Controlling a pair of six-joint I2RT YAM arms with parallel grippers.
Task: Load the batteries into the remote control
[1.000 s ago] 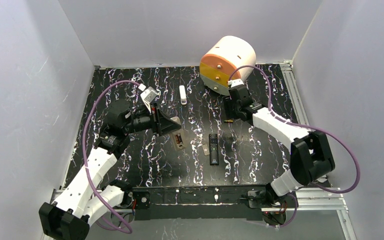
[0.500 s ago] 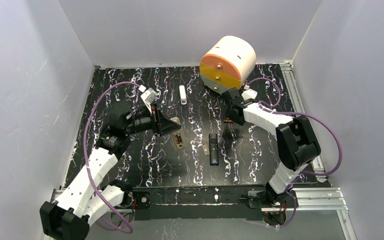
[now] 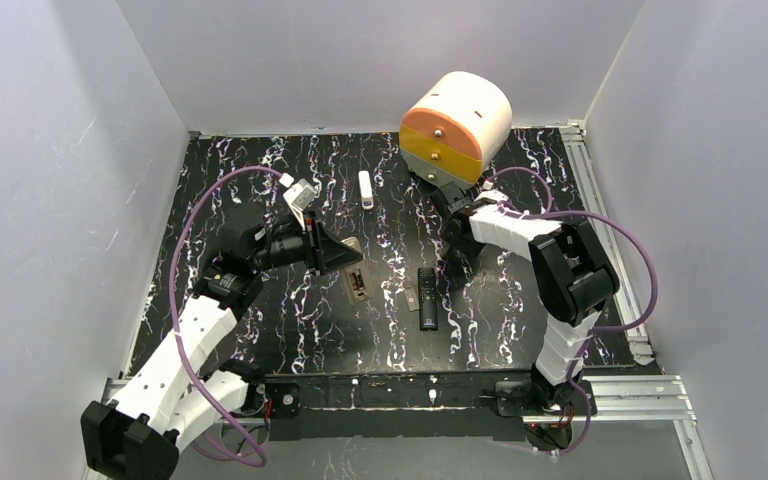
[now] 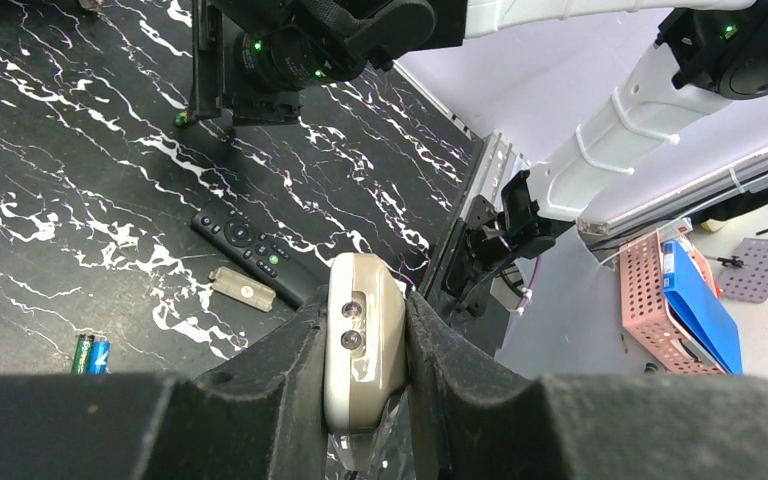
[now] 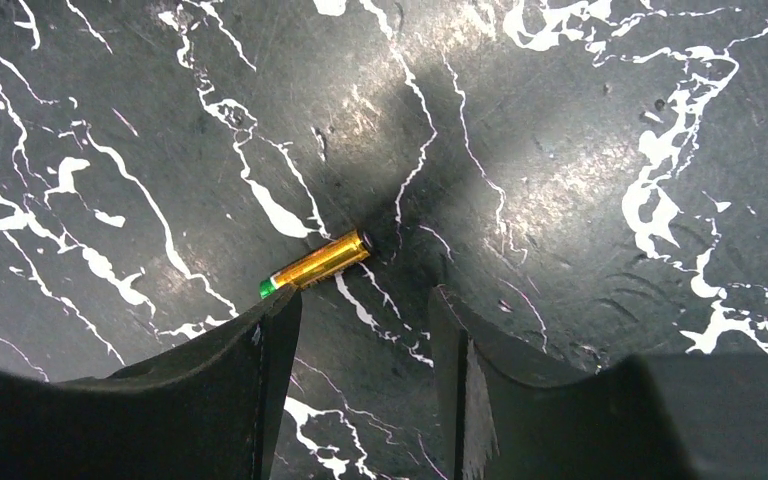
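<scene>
Remote control [image 4: 362,350] first: your left gripper [image 4: 362,305] has it pinched between both fingers, closed on its broad faces, greyish-tan back showing. You cannot tell from these views whether its compartment holds anything.

Past it on the marbled black table [image 3: 290,320], a green battery [image 4: 81,353] and a blue battery [image 4: 100,352] lie side by side, touching. Next comes a small tan battery cover [image 4: 243,289], just beside the slim black remote [image 4: 250,245]. Farther back sit a narrow white stick remote [image 3: 365,190] and a round orange-and-cream drawer unit [image 3: 457,125].

On the right, your right gripper [image 5: 362,297] is empty, fingers spread wide, low over the gold battery [image 5: 317,261]. That battery lies just ahead of the fingertips and off-centre, almost at the tip of the finger on the left of the wrist view, not inside the gap. Its long axis slants, with the green end by that finger and the gold cap pointing toward the centre line. That puts it more across the gap than along it.

I'd judge you need to shift toward it, advance, and turn the wrist so the pads meet its sides. The right arm is the nearer one, and the left is occupied.

Count: three batteries, one remote control, one black remote, one white stick, one cover.
</scene>
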